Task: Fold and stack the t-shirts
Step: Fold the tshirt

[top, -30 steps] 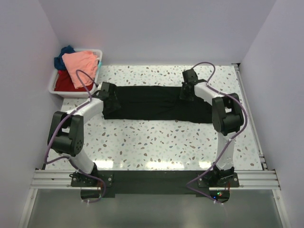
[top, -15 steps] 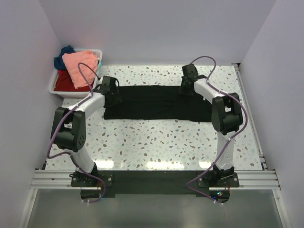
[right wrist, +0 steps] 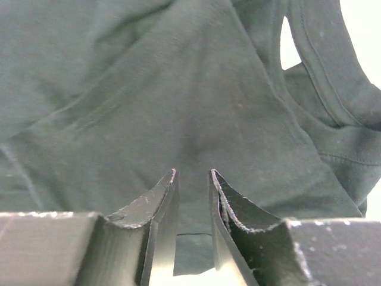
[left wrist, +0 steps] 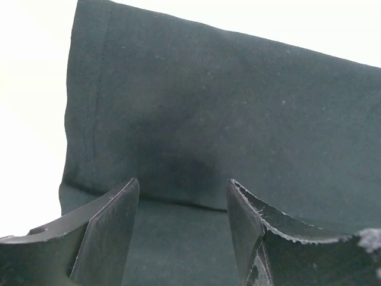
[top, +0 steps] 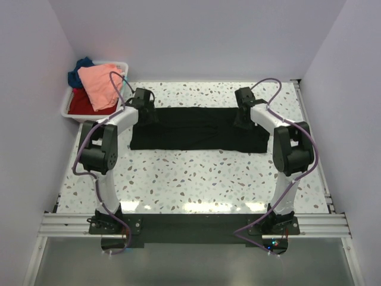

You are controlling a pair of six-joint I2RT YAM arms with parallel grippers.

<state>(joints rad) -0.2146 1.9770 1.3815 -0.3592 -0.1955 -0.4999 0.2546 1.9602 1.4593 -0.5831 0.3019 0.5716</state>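
Black cloth t-shirt (top: 196,128) is lying across the speckled tabletop (top: 196,173); left end effector (left wrist: 183,185) is partly open, right end effector (right wrist: 193,173) seemingly standing slightly apart.

Lab robot cell: plain walls (top: 196,42) around speckled table (top: 196,173).

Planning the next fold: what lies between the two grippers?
Only the black t-shirt, lying flat from the left gripper to the right gripper; the top view shows it.

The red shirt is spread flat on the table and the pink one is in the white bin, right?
No: the top external view shows the spread shirt is black, not red. The pink one is in the white bin.
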